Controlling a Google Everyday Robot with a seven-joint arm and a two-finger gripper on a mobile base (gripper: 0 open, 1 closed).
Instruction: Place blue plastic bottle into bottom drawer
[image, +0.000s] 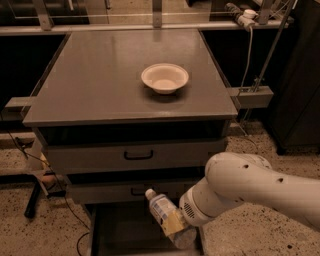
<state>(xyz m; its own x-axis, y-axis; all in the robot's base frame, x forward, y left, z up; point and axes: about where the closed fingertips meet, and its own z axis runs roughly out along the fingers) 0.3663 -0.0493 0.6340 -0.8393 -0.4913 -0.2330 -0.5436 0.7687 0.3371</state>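
The blue plastic bottle (161, 206), clear with a white cap and pale label, is tilted with its cap up and to the left, held over the open bottom drawer (125, 230) at the bottom of the view. My gripper (175, 227) is shut on the bottle's lower end, at the end of the white arm (250, 192) that comes in from the right. The drawer's inside is dark and its front is cut off by the frame edge.
A white bowl (165, 78) sits on the grey cabinet top (100, 85). Two upper drawers with black handles (138, 156) are closed. Cables and a black stand lie on the floor at left (35, 195). Metal frame posts stand at back right.
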